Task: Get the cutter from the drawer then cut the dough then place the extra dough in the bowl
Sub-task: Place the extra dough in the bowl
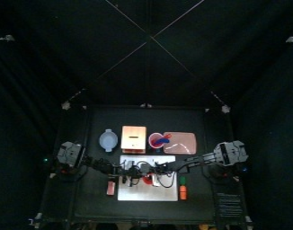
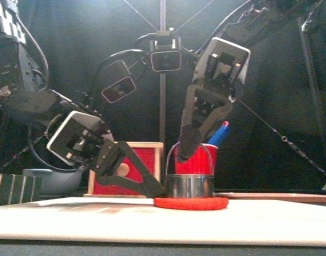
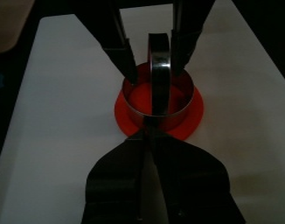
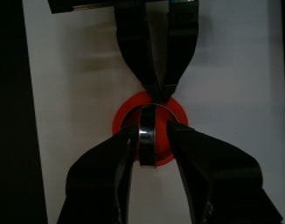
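Since the white cutting board (image 3: pixel 58 122) takes up the table's front middle, both arms meet over it. The dough and cutter sit there too, well forward of the wooden box (image 1: pixel 135 139). The blue-grey bowl (image 1: pixel 107 139) is just left of that box and the pink tray (image 1: pixel 189 144) is to its right.

The right gripper (image 4: pixel 155 131) comes down from above, its jaws closing on the arch of the cutter's wire handle. The left gripper (image 3: pixel 145 140) reaches in low from the left with its jaws pressed together at the cutter's near wall. Whether they nip the thin metal I cannot tell.

The red dough (image 2: pixel 190 203) is a flat disc, probably soft and tacky. Its outer ring would sag and tear if lifted, so it is best not taken at the outer edge. The cutter (image 2: pixel 190 186) is likely light, stiff and slick, and the handle arch is the sure place to hold it.

Only the front view shows the cutter's wall standing tall above the disc, with the red cup (image 2: pixel 206 155) behind. The wrist views alone show red dough inside the ring and a collar outside it. The top and front views show where the bowl is.
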Tool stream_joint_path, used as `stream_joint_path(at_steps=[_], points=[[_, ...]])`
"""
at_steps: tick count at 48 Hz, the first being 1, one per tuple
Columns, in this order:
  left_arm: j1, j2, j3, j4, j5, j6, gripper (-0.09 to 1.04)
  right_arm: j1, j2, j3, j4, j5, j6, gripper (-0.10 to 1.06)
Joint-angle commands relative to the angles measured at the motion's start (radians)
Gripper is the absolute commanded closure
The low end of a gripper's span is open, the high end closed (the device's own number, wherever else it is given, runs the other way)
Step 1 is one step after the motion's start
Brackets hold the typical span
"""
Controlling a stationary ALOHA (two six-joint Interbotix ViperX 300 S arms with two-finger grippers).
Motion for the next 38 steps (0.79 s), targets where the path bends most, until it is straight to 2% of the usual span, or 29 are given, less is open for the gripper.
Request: stream_joint_path(at_steps=[1, 12, 28, 38], points=[[0.000, -0.008, -0.011, -0.002, -0.003, 0.002, 0.39, 0.002, -0.018, -0.023, -0.003, -0.006, -0.003, 0.39], [0.000, -0.005, -0.011, -0.011, 0.002, 0.003, 0.39, 0.008, -0.032, -0.023, -0.006, -0.006, -0.003, 0.55], [-0.002, 0.000, -0.012, -0.014, 0.012, 0.002, 0.39, 0.002, -0.127, -0.029, -0.009, 0.018, -0.005, 0.55], [0.000, 0.005, -0.014, -0.014, 0.021, 0.000, 0.39, -0.006, -0.222, 0.002, -0.043, 0.051, -0.003, 0.55]])
